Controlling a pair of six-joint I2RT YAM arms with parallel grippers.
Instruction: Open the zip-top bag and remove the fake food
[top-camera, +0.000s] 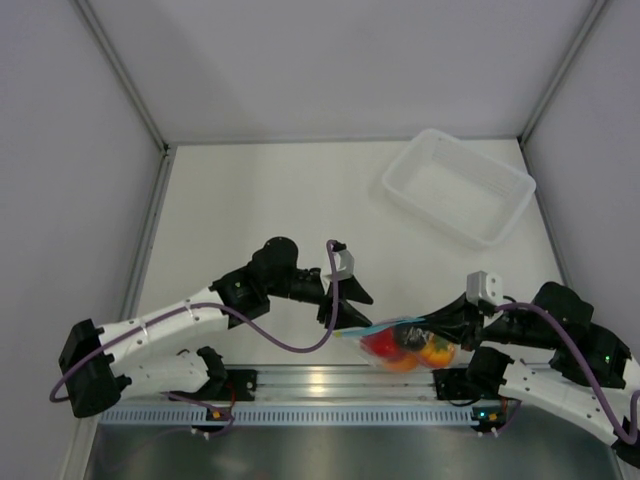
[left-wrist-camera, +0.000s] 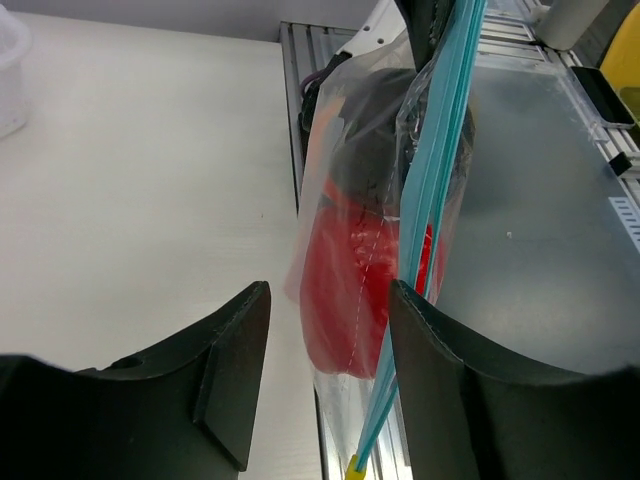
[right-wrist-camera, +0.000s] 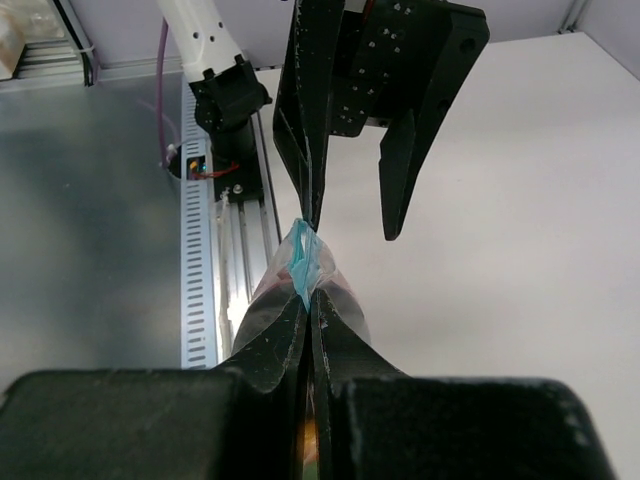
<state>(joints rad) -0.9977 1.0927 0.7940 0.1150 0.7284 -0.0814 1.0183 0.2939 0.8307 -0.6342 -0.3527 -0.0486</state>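
Observation:
The zip-top bag (top-camera: 405, 343) hangs in the air above the table's near edge, with its light-blue zip strip (left-wrist-camera: 440, 150) on edge. Inside it I see the red pepper (left-wrist-camera: 345, 290), a dark round piece (left-wrist-camera: 365, 130) and orange fruit (top-camera: 436, 352). My right gripper (right-wrist-camera: 310, 295) is shut on the zip strip (right-wrist-camera: 302, 262) and holds the bag up. My left gripper (left-wrist-camera: 330, 300) is open. The bag's end lies between its jaws, and the strip runs along one finger (left-wrist-camera: 430, 330). In the top view the left gripper (top-camera: 345, 310) is at the bag's left end and the right gripper (top-camera: 432, 325) at its right.
A white translucent tray (top-camera: 455, 190) sits at the back right of the table and shows at the left wrist view's edge (left-wrist-camera: 8, 80). The metal rail (top-camera: 330, 380) with the arm bases runs just below the bag. Grey walls close in the table.

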